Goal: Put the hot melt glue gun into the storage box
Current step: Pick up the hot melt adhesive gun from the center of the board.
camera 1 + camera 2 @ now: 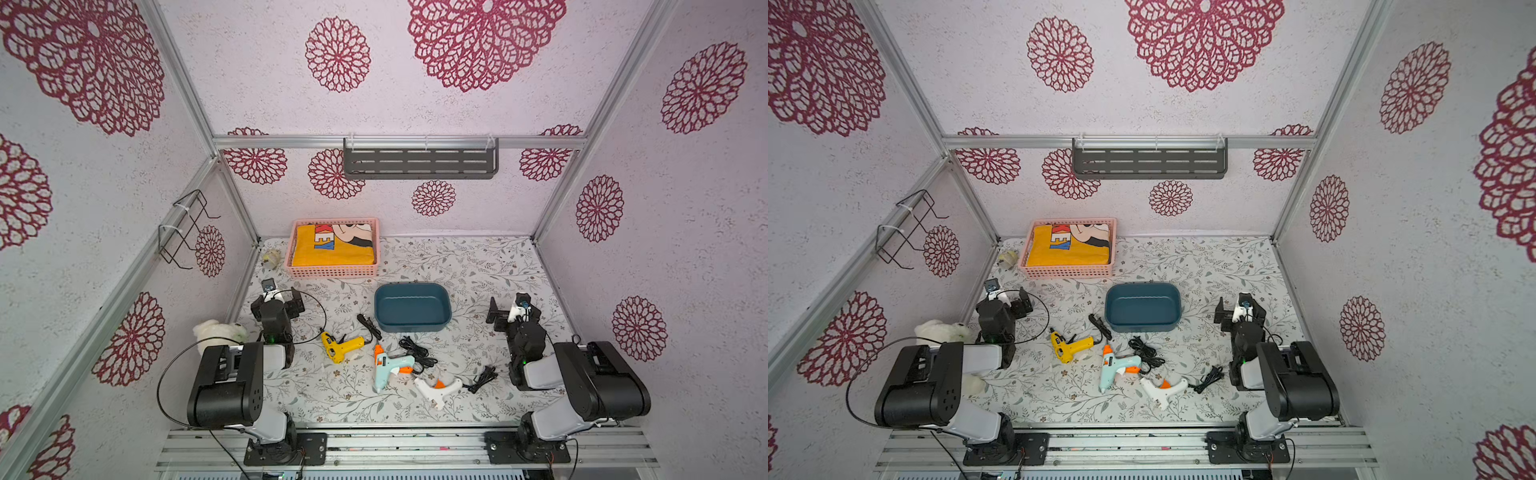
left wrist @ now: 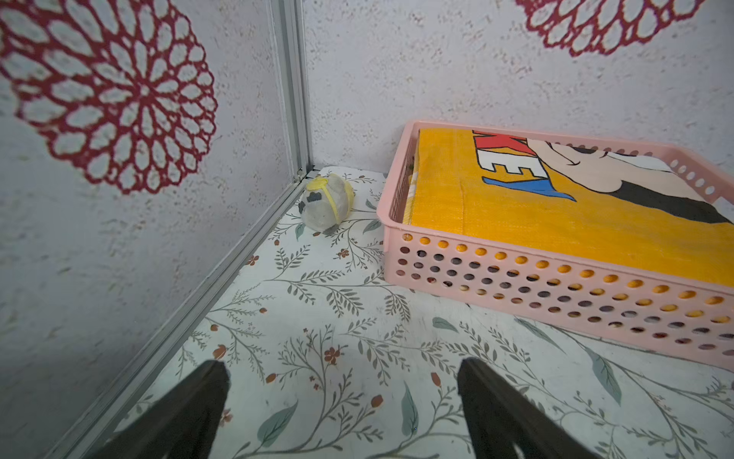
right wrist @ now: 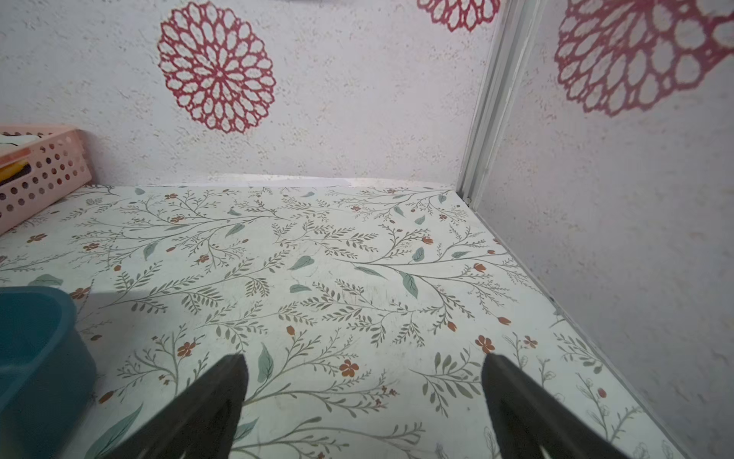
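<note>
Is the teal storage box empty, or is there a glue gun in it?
Empty. In both top views the storage box shows only its bare teal floor, nothing inside.

In both top views I look steeply down from high over the near side toward the back wall (image 1: 498, 208), over the whole counter (image 1: 478, 270). My left wrist camera sits low over the counter, facing the far left corner; my right one, equally low, faces the far right corner. Both catch the pink basket (image 2: 516, 286); the right also clips the storage box (image 3: 35, 357).
</note>
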